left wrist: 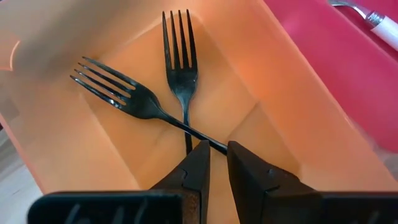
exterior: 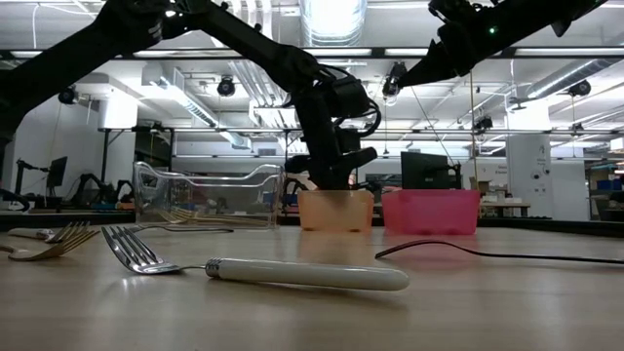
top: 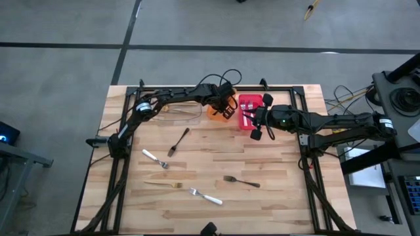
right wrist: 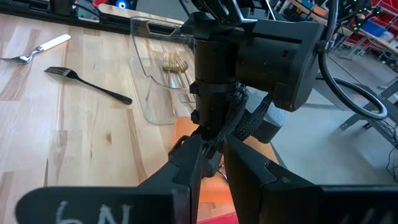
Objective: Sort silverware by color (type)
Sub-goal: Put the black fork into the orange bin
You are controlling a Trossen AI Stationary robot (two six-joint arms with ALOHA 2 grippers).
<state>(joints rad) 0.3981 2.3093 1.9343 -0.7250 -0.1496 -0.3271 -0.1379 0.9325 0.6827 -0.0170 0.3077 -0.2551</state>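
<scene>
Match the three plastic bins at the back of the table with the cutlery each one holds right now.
Bins:
1. clear plastic bin
2. orange plastic bin
3. red plastic bin

Contents:
A. two black forks, crossed
B. shiny silver utensil with a pale handle
C. gold forks

Pairs: 1-C, 2-A, 3-B

Forks in the orange bin (left wrist: 261,81): two black forks (left wrist: 180,74).
Bin beside the orange bin: red (top: 248,105).
Other bin: clear (exterior: 210,195).
Table (top: 275,196): light wood.
</scene>
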